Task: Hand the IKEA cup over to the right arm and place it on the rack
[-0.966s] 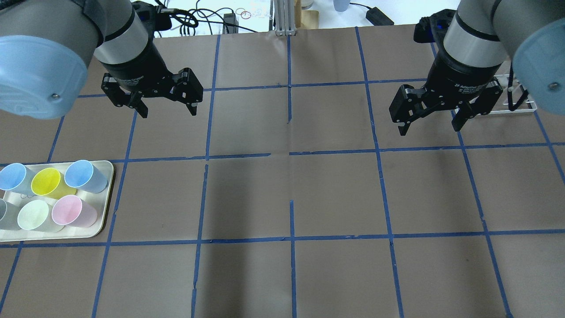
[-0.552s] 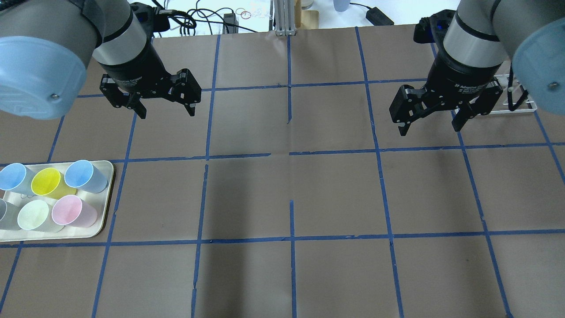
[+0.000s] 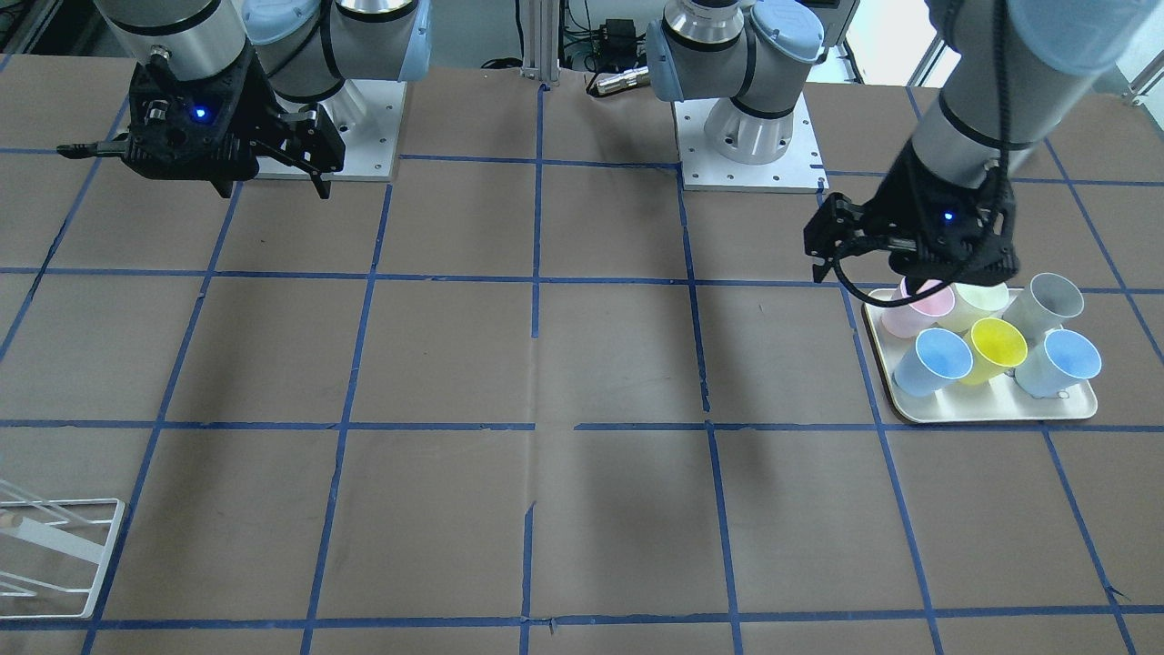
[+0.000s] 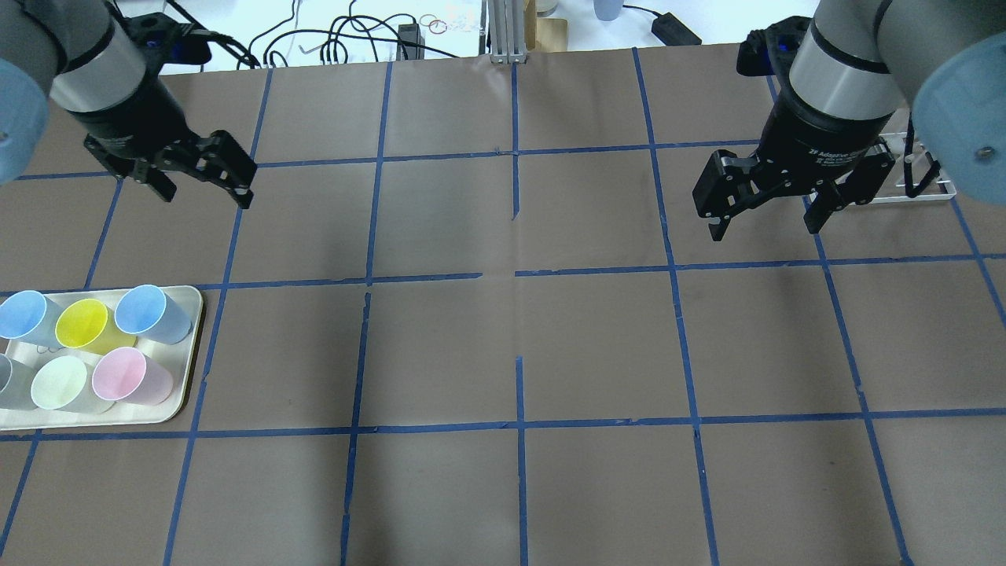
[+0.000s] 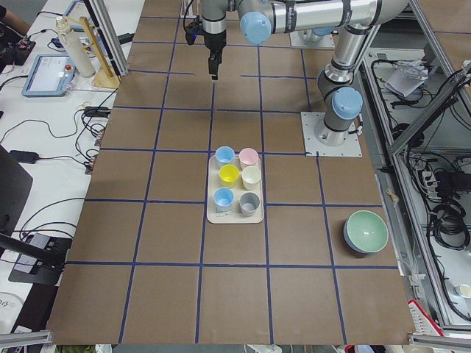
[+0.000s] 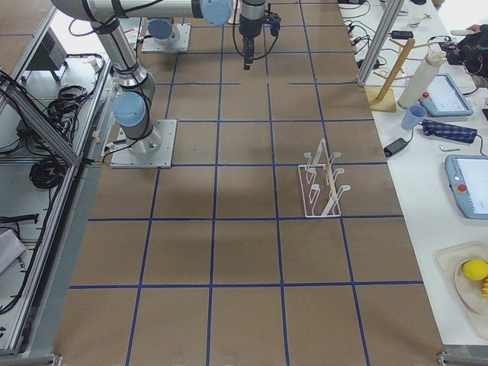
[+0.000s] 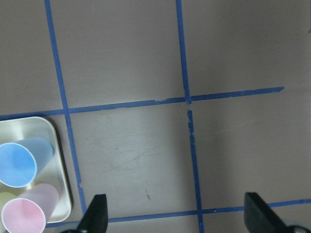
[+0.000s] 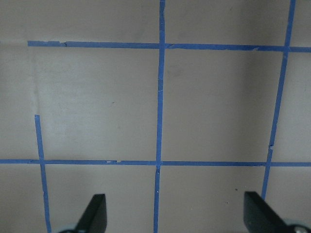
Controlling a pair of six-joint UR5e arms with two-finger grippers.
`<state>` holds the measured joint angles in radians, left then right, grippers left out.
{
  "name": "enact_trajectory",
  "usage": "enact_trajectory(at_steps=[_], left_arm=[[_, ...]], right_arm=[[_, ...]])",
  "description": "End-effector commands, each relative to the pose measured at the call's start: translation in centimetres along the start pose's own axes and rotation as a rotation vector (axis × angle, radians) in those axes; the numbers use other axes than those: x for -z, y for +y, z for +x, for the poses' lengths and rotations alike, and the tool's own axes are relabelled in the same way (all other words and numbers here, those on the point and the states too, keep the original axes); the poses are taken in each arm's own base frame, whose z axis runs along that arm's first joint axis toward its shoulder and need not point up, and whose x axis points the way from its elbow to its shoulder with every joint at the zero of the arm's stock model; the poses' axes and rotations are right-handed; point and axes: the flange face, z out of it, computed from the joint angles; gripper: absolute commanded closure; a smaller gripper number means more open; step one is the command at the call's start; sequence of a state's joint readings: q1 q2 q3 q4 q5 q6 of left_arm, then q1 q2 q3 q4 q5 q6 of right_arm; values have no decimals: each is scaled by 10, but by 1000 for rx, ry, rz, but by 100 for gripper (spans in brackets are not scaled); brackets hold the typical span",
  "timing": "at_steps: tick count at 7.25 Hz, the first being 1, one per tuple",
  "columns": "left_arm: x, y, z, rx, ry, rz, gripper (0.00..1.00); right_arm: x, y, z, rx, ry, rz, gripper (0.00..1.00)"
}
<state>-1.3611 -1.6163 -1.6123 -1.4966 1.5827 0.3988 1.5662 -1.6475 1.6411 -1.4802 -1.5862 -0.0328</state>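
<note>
The IKEA cup (image 4: 149, 310), pale sky blue all over, lies tilted at the tray's far inner corner, beside a yellow cup (image 4: 81, 323). It also shows in the front view (image 3: 937, 359) and the left wrist view (image 7: 19, 162). My left gripper (image 4: 206, 196) is open and empty, above the table beyond the tray (image 4: 189, 354). In the left wrist view (image 7: 177, 218) the cup lies low left of it. My right gripper (image 4: 764, 229) is open and empty over bare table. The white wire rack (image 6: 324, 183) stands at the far right, partly hidden behind the right arm (image 4: 919, 169).
The tray also holds a pink cup (image 4: 126, 376), a pale green cup (image 4: 59, 383), a grey cup (image 3: 1053, 298) and a second light blue cup (image 4: 22, 314). A green bowl (image 5: 366, 232) sits near the robot's left end. Cables lie beyond the far edge.
My left gripper has moved to the left, toward the tray's side of the table, still open. The right gripper and the cups have not moved.
</note>
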Motion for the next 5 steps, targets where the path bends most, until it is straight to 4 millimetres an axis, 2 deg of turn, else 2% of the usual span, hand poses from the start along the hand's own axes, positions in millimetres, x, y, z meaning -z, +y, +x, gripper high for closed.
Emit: enact_trajectory(at_steps=[1,2,3,4,5], left_arm=[[-26,-10,-87,-215,-28,34,0],[-49,-6,-128,-246,-9,12,0],[-76,1,-160,-313,7,-3,0],[-105,8,-178,-412,17,-14,0],[-132,18,-192,-426,29,-21,0]], right_arm=[[2,0,2,-10,-6,6,0],[5,-1,6,-16,-10,12,0],[3,-2,5,-8,-21,7,0],[5,-2,-8,-6,-150,14,0],[6,-2,-18,1,-253,15,0]])
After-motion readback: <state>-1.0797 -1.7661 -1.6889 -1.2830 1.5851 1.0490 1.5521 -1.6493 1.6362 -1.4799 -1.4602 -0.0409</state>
